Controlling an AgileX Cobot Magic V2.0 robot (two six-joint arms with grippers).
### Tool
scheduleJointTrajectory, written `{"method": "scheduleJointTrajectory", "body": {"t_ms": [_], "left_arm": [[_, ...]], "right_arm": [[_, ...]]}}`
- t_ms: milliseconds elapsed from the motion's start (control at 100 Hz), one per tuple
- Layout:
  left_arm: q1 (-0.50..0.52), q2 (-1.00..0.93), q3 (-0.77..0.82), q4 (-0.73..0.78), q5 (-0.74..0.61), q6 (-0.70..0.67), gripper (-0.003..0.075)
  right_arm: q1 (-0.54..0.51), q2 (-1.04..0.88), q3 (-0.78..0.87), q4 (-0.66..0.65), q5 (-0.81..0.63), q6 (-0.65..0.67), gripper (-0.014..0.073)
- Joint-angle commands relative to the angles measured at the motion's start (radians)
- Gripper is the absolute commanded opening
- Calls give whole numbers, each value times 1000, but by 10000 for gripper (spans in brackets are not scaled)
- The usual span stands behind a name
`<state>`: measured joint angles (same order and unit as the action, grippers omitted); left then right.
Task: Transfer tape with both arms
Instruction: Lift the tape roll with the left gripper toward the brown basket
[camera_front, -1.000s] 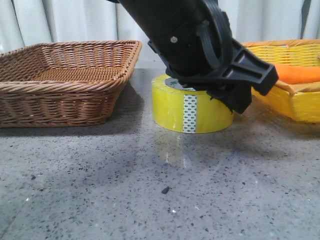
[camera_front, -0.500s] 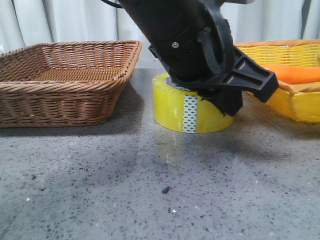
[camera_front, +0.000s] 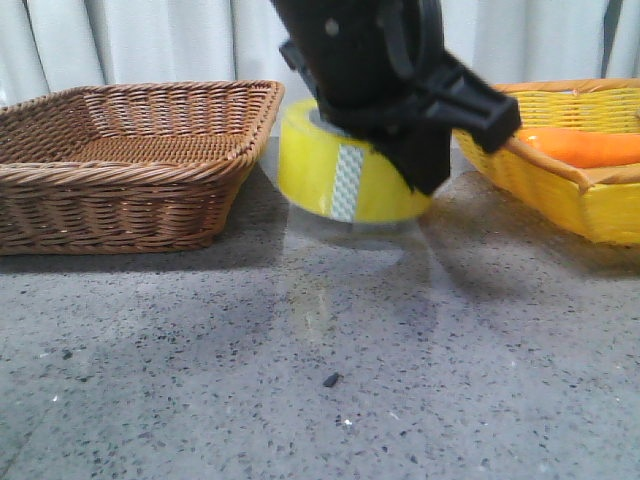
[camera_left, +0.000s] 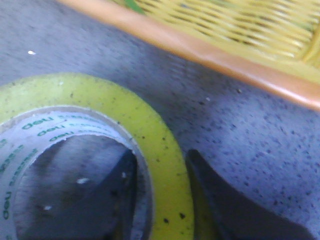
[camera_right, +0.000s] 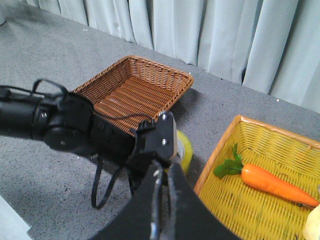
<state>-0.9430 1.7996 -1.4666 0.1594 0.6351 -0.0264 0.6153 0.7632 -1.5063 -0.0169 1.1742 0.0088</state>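
The left gripper (camera_front: 385, 150) was clamped on the tape (camera_front: 345, 175), one finger (camera_left: 107, 200) inside the core and one outside the wall, holding the roll clear of the table (camera_front: 320, 370). The roll hung between the brown basket (camera_front: 130, 160) on the left and the yellow basket (camera_front: 570, 190) on the right. The right gripper (camera_right: 162, 182) hung well above, its fingers nearly together and holding nothing.

A: What do we see around us?
B: A brown wicker basket (camera_front: 130, 160) at nine o'clock, and a yellow basket (camera_front: 560, 190) at three o'clock holding a carrot (camera_front: 585, 147).
A: We stand on a speckled grey table (camera_front: 320, 380).
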Motion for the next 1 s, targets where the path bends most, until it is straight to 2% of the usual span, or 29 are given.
{"method": "scheduleJointTrajectory", "body": {"t_ms": [0, 230, 600, 800, 990], "left_arm": [[17, -88, -78, 22, -31, -1, -21], [72, -192, -103, 45, -11, -1, -21], [257, -285, -43, 47, 123, -1, -21], [307, -285, 145, 42, 16, -14, -21], [333, -285, 278, -25, -118, -14, -20]], "right_arm": [[-2, 0, -21, -14, -62, -9, -74], [-2, 0, -21, -14, -57, -9, -74], [-2, 0, -21, -14, -57, -9, -74], [-2, 0, -21, -14, -57, -9, -74], [-2, 0, -21, -14, -57, -9, -74]]}}
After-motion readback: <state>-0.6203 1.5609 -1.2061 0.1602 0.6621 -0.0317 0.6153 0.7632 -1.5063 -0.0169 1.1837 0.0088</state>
